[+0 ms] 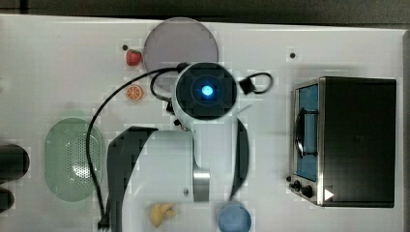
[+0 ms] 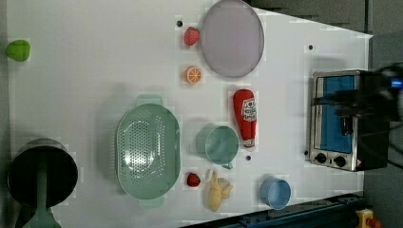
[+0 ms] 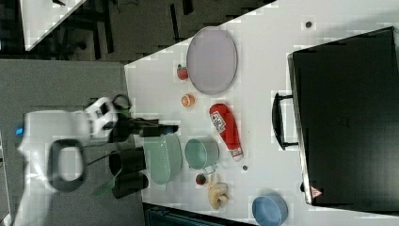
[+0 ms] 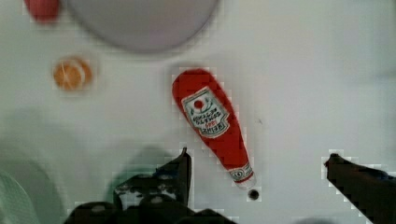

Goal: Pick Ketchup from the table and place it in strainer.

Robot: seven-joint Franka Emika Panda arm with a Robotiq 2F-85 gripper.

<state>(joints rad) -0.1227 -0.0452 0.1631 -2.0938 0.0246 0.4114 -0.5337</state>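
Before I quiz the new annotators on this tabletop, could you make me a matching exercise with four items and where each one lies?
Things:
1. red ketchup bottle
2. mint-green perforated strainer
3. round grey plate
4. blue-doored toaster oven

Places:
A. beside a strawberry
B. the left view's right edge of the table
C. lying flat beside the teal cup
D. between the teal cup and a dark pot

Pairs: 1-C, 2-D, 3-A, 4-B

Soft red fabric ketchup (image 2: 244,116), matt perforated plastic strainer (image 2: 148,156), brushed-metal toaster oven (image 2: 338,118), smooth white table (image 2: 85,76).
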